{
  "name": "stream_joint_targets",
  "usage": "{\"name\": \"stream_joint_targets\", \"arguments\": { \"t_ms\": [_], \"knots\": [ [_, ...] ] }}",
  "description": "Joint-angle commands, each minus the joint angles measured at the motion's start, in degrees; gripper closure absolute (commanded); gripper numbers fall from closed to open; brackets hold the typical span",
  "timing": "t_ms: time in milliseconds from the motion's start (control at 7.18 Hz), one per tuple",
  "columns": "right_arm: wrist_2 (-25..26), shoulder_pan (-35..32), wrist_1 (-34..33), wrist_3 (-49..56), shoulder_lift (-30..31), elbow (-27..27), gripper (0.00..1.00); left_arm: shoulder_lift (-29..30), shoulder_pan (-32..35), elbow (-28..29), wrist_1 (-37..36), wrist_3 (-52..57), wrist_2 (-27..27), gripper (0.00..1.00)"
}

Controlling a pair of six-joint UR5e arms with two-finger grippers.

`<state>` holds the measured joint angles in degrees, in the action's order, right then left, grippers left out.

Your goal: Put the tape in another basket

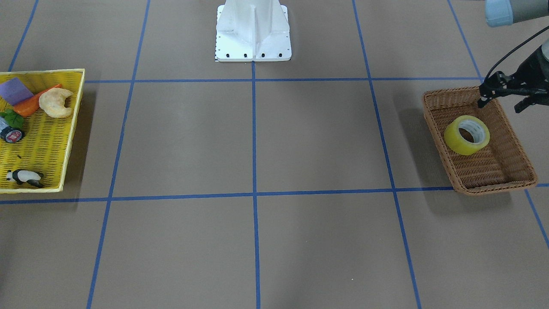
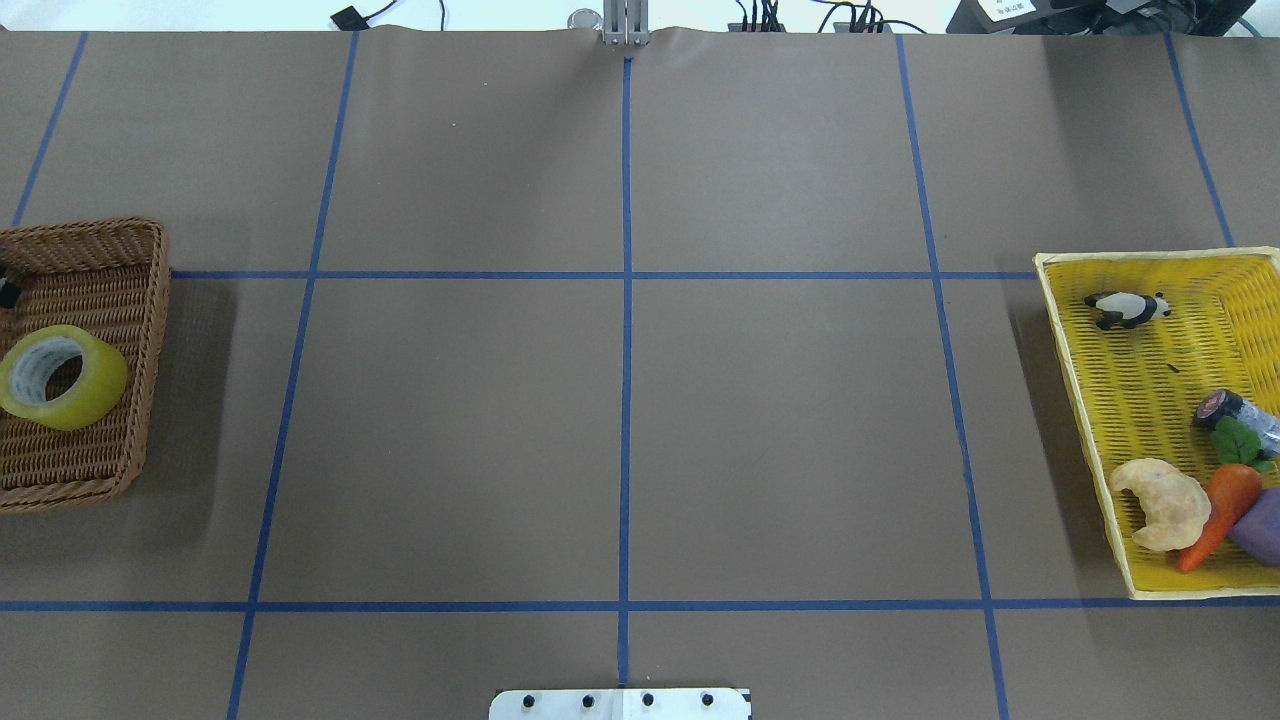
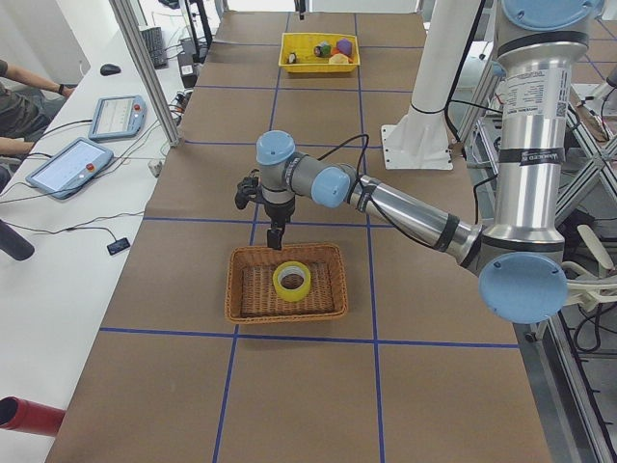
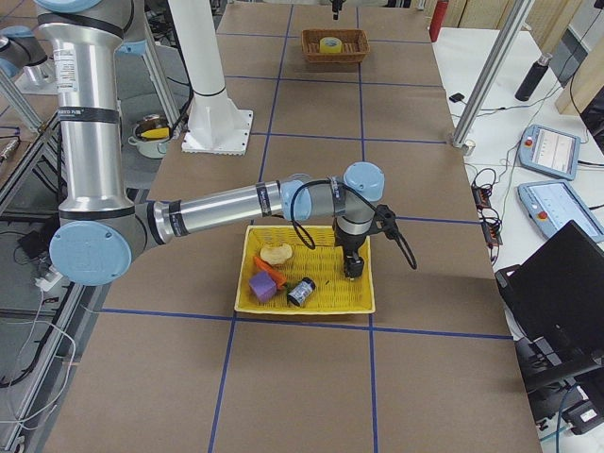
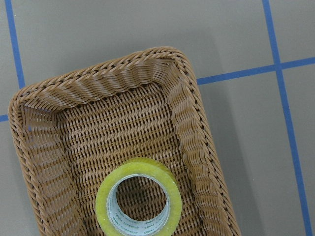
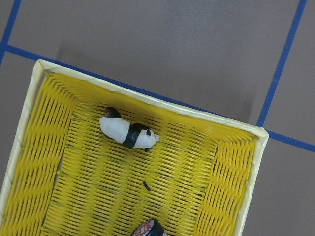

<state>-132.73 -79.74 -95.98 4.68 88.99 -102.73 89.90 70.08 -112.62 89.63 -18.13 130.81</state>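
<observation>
The tape (image 1: 454, 139), a yellow roll with a white printed core, lies flat in the brown wicker basket (image 1: 493, 189) on my left side. It also shows in the overhead view (image 2: 92, 395) and the left wrist view (image 5: 104, 196). My left gripper (image 1: 501, 105) hovers above the basket's middle, its fingers apart and empty, clear of the tape. My right gripper (image 4: 351, 269) hangs over the yellow mesh basket (image 4: 302, 307); I cannot tell whether it is open or shut.
The yellow basket (image 2: 1070, 380) holds a toy panda (image 2: 1128, 308), a croissant (image 2: 1160, 505), a carrot (image 2: 1225, 505), a purple block (image 2: 1262, 525) and a small dark can (image 2: 1222, 408). The robot's white base (image 1: 253, 34) stands at the table's middle edge.
</observation>
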Motion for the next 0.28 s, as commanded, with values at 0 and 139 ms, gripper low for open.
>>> {"name": "stream_joint_targets", "arguments": {
  "t_ms": [0,139],
  "knots": [
    [0.01,-0.77,0.0,0.07,0.22,-0.1,0.0,0.8,0.05,0.22,1.07,-0.32,-0.02,0.02],
    [0.01,-0.68,0.0,-0.02,0.22,0.07,0.0,0.89,0.05,0.21,1.07,-0.33,0.06,0.02]
  ]
}}
